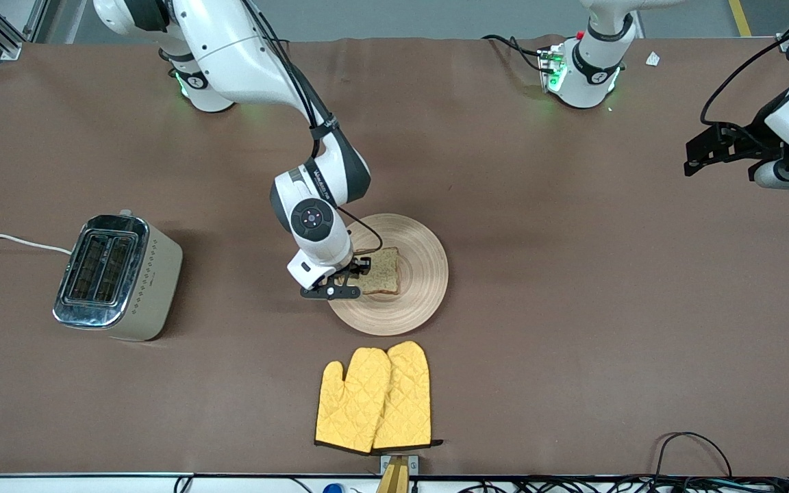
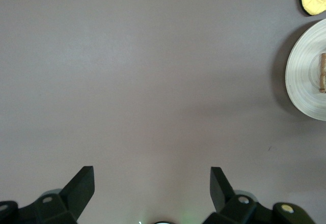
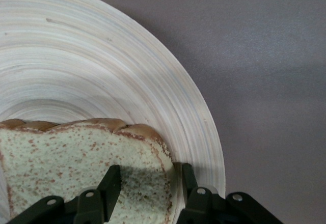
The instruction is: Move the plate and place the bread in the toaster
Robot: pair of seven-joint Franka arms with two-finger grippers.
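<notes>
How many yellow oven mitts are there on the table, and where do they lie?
2: oven mitts lie side by side, partly overlapping, at the table edge nearest the front camera, nearer that camera than the plate. More beneath them cannot be ruled out.

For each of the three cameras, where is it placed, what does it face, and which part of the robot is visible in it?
Front view: high across the table, facing both bases; shows the right gripper at the bread on the plate, plus toaster and mitts.
Left wrist view: looks down on bare table past the open left gripper, which waits.
Right wrist view: looks down at the bread, one finger on top, one at its edge.
All three share plate and bread.
</notes>
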